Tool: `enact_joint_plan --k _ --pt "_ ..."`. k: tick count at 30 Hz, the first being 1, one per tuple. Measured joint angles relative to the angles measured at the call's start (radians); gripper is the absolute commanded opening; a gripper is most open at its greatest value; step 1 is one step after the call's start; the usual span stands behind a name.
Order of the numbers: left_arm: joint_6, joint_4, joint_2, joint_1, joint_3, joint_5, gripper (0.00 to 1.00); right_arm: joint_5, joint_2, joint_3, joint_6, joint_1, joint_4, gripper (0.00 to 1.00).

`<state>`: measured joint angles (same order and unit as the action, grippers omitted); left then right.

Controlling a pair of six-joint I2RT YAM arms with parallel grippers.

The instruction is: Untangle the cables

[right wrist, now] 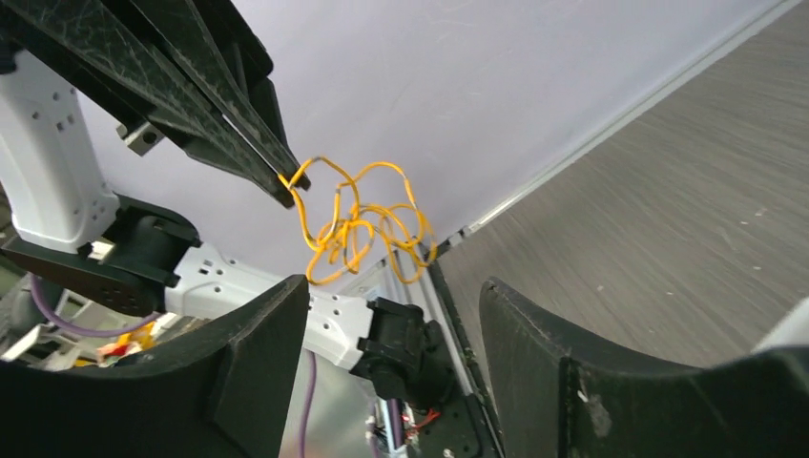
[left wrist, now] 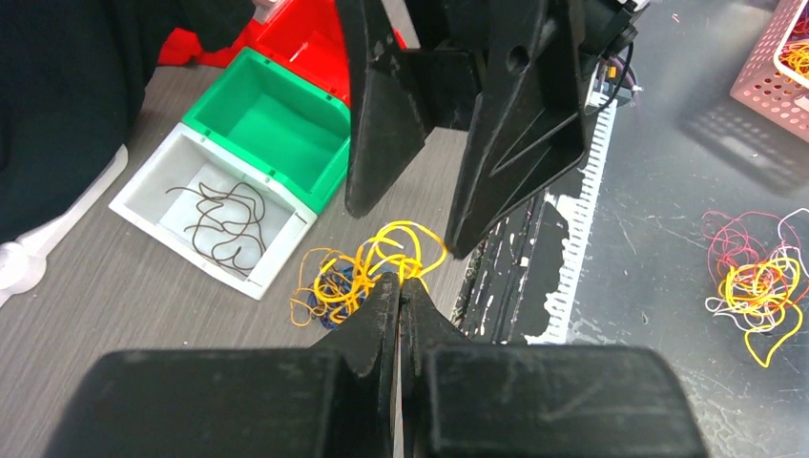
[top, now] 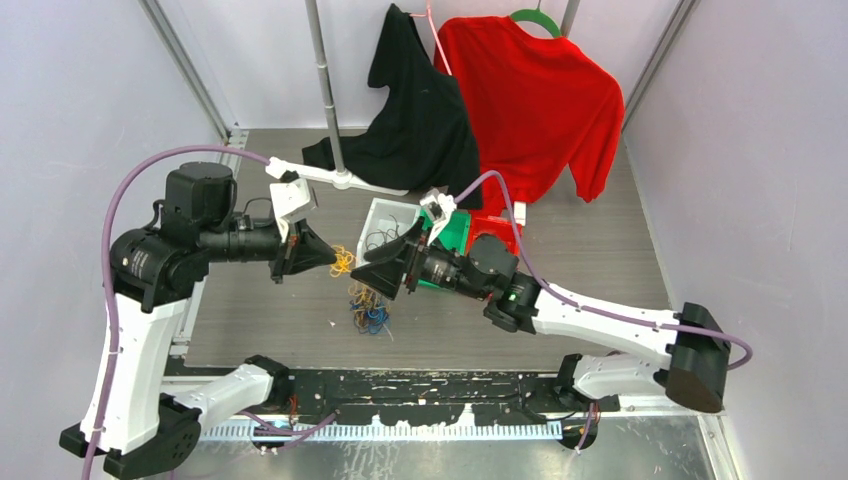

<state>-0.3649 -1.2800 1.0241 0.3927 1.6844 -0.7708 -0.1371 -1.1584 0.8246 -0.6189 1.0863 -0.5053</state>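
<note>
My left gripper (top: 327,256) is shut on a yellow-orange cable (top: 343,262) and holds it as a loose bunch above the table. In the left wrist view the shut tips (left wrist: 403,280) pinch the yellow loops (left wrist: 386,250). The rest of the tangle (top: 368,308), blue, yellow and dark strands, lies on the table below; its blue strands show in the left wrist view (left wrist: 332,289). My right gripper (top: 378,278) is open and empty, facing the hanging bunch from the right. In the right wrist view its gap (right wrist: 391,286) sits just below the yellow cable (right wrist: 363,227), which hangs from the left gripper's tips (right wrist: 283,181).
A white bin (left wrist: 143,205) holds a dark brown cable (left wrist: 224,221). A green bin (left wrist: 315,181) and a red bin (top: 495,228) stand beside it. A black shirt (top: 420,110) and a red sweater (top: 535,90) hang at the back. A pink basket (left wrist: 777,67) and another cable pile (left wrist: 758,281) lie off the table.
</note>
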Motion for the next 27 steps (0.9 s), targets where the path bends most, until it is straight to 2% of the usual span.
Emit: enact_joint_plan --k 7,10,13,15,17,23,27 --pt "-0.009 0.005 0.001 0.000 -0.009 0.001 0.00 -0.053 -0.118 0.039 -0.113 0.000 -0.141 0.54" --pt "-0.009 0.008 -0.007 0.000 -0.015 0.001 0.00 -0.067 -0.144 0.053 -0.141 0.000 -0.175 0.38" --pt "-0.009 0.008 -0.007 0.000 -0.015 0.001 0.00 -0.067 -0.153 0.058 -0.158 0.000 -0.192 0.13" --pt "-0.009 0.008 -0.007 0.000 -0.015 0.000 0.00 -0.063 -0.154 0.058 -0.167 -0.001 -0.201 0.05" --pt "-0.010 0.007 -0.007 0.000 -0.015 0.001 0.00 -0.053 -0.152 0.058 -0.171 -0.003 -0.206 0.02" --pt "-0.028 0.015 -0.008 0.000 -0.019 0.032 0.00 0.039 -0.085 0.000 -0.148 -0.012 -0.192 0.01" --pt "-0.018 0.099 -0.039 0.004 -0.072 0.136 0.00 0.130 -0.002 -0.068 -0.124 -0.032 -0.173 0.01"
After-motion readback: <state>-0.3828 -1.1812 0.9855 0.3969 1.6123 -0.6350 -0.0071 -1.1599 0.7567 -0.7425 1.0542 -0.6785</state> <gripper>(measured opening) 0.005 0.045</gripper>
